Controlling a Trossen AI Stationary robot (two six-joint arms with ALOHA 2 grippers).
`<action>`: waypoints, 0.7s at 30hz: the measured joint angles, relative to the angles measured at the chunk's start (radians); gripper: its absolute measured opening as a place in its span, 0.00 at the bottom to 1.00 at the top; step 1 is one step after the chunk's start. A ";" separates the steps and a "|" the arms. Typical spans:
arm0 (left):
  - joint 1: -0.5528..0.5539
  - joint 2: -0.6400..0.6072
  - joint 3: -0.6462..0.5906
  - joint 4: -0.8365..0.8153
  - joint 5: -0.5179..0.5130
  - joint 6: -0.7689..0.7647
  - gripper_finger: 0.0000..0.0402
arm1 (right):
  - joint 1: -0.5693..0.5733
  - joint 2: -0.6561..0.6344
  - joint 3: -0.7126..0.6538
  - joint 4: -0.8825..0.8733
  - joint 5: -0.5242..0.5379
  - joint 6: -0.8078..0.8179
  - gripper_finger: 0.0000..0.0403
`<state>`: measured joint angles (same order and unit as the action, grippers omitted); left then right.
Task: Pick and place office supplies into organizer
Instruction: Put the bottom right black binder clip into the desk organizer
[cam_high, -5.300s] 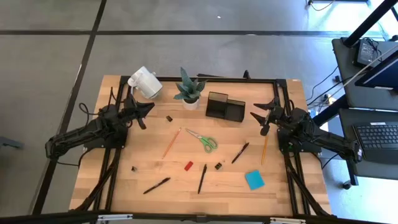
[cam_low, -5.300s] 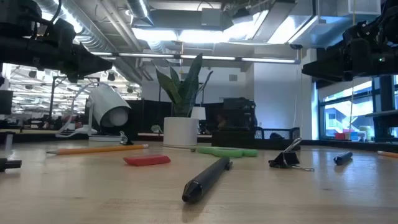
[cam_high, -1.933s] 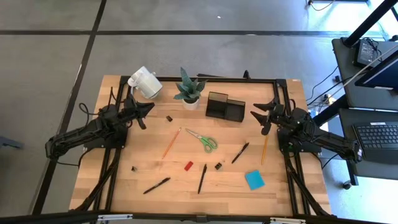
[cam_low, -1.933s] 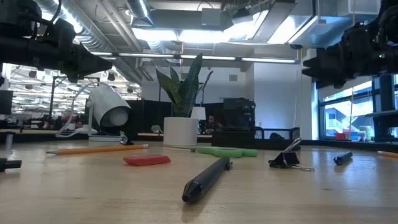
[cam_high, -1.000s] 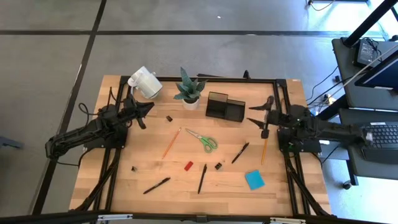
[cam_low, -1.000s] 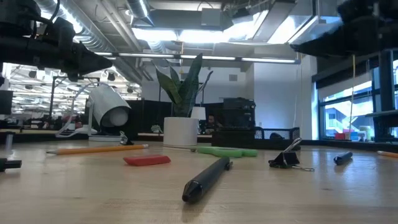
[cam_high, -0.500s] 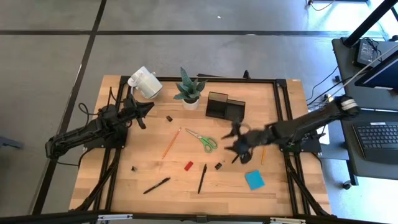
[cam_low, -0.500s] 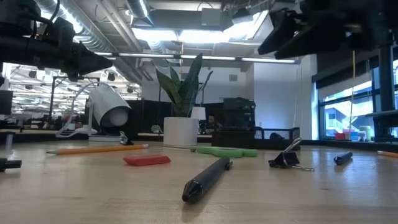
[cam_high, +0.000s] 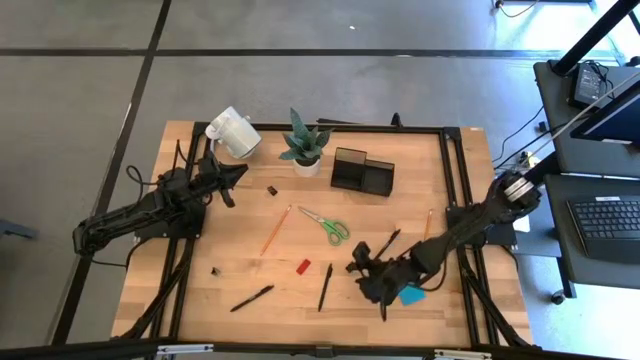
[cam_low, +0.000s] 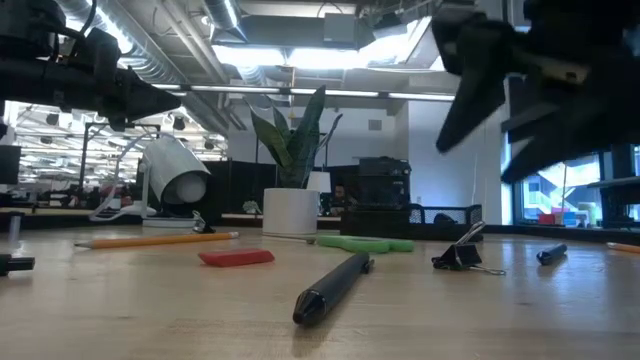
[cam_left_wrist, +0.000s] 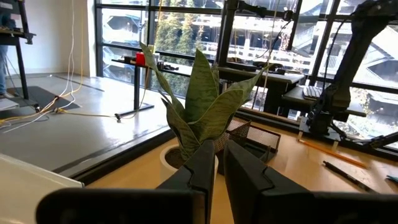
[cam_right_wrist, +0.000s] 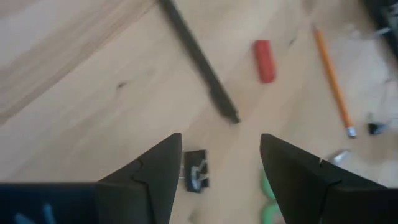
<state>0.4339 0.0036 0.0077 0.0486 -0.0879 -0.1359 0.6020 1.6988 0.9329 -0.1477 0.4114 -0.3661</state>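
Note:
My right gripper (cam_high: 364, 276) hangs open above the near-middle of the table, and its fingers stand on either side of a small black clip (cam_right_wrist: 197, 169) without touching it. Past it lie a black pen (cam_right_wrist: 199, 59), the red block (cam_right_wrist: 265, 60) and the orange pencil (cam_right_wrist: 333, 81). The blue sticky pad (cam_high: 411, 296) lies partly under the right arm. Green scissors (cam_high: 328, 226), a yellow pencil (cam_high: 427, 224) and two more pens (cam_high: 252, 298) (cam_high: 388, 243) lie flat on the wood. The black organizer (cam_high: 361, 171) stands at the far middle. My left gripper (cam_high: 228, 178) waits shut at the far left.
A white desk lamp stands at the far left corner. A potted plant (cam_high: 305, 146) stands left of the organizer. Two tiny clips (cam_high: 271, 189) (cam_high: 215, 270) lie on the table's left half. The low view shows the right gripper (cam_low: 500, 90) well above the tabletop.
My right arm has swung from the table's right edge toward the near-middle, stretching out over the pen and the sticky pad, and its gripper now points down over the black clip. The supplies have not moved.

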 joint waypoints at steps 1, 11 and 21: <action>0.000 0.000 0.000 0.000 0.000 0.000 0.08 | 0.001 0.017 0.005 -0.002 0.002 0.001 0.55; 0.000 0.000 0.000 0.000 0.000 0.000 0.08 | -0.005 0.083 0.005 -0.048 0.069 0.048 0.55; 0.000 0.000 0.000 0.000 0.000 0.000 0.08 | -0.033 0.083 -0.011 -0.069 0.040 0.049 0.40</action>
<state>0.4339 0.0035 0.0076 0.0486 -0.0879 -0.1360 0.5687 1.7817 0.9217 -0.2165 0.4515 -0.3172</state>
